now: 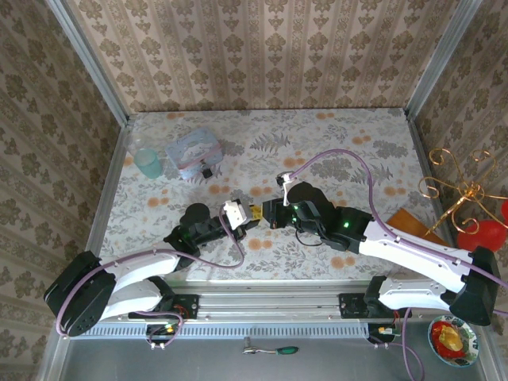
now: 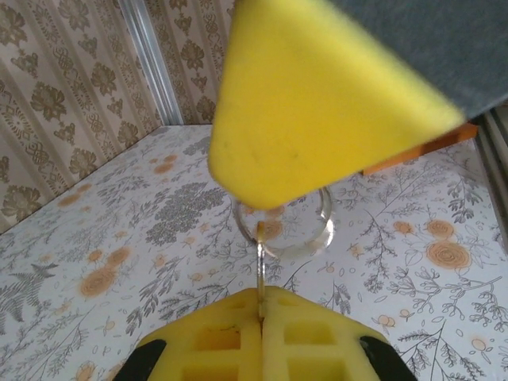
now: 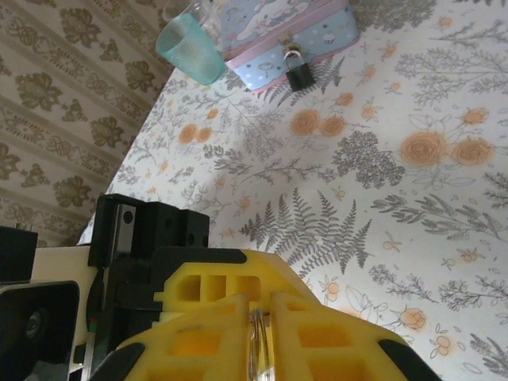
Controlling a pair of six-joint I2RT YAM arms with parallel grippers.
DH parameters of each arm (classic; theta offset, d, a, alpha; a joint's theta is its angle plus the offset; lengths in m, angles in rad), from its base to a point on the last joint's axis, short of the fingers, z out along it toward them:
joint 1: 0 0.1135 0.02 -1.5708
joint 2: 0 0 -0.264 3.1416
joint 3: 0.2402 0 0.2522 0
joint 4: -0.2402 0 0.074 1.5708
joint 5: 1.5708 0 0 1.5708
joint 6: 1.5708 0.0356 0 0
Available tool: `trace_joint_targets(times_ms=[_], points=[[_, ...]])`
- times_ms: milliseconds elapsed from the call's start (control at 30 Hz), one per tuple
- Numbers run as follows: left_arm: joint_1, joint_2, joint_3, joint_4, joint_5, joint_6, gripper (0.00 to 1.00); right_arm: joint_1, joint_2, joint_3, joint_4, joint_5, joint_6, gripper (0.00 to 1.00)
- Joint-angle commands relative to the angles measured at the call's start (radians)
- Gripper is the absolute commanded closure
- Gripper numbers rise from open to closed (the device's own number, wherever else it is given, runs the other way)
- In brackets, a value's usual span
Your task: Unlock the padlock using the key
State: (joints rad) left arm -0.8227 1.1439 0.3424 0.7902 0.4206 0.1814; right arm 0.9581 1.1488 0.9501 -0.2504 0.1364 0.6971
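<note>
Mid-surface, toward the near edge: my left tool [image 2: 260, 300] is pressed together on the small silver metal key [image 2: 259, 270], which sits edge-on between the pads. My right tool [image 3: 258, 308] is letting go of the thin round metal key ring [image 2: 327, 230].

The small black padlock [image 3: 299, 73] hangs off the pastel blue-and-pink tin box [image 3: 317, 36], toward the far left corner of the floral surface [image 1: 357, 159]. A teal plastic cup [image 3: 189, 49] stands beside the box.

My read: the key is light, stiff and slick, and apt to pivot, so I should grip its flat head. The padlock dangles and will likely swing, so it needs bracing. There is open room on the way there, but the left edge is close by the box.
</note>
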Motion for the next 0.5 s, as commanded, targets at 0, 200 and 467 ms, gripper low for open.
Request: trace_joint_targets(times_ms=[0, 200, 467], points=[[0.010, -0.009, 0.030, -0.039, -0.017, 0.036, 1.00, -0.007, 0.002, 0.043, -0.060, 0.069, 0.048, 0.70], [0.010, 0.024, 0.111, -0.191, -0.174, 0.173, 1.00, -0.059, -0.035, 0.009, -0.103, 0.075, 0.236, 0.58], [0.009, 0.094, 0.193, -0.241, -0.173, 0.332, 1.00, -0.130, -0.029, -0.074, 0.059, -0.083, 0.432, 0.58]])
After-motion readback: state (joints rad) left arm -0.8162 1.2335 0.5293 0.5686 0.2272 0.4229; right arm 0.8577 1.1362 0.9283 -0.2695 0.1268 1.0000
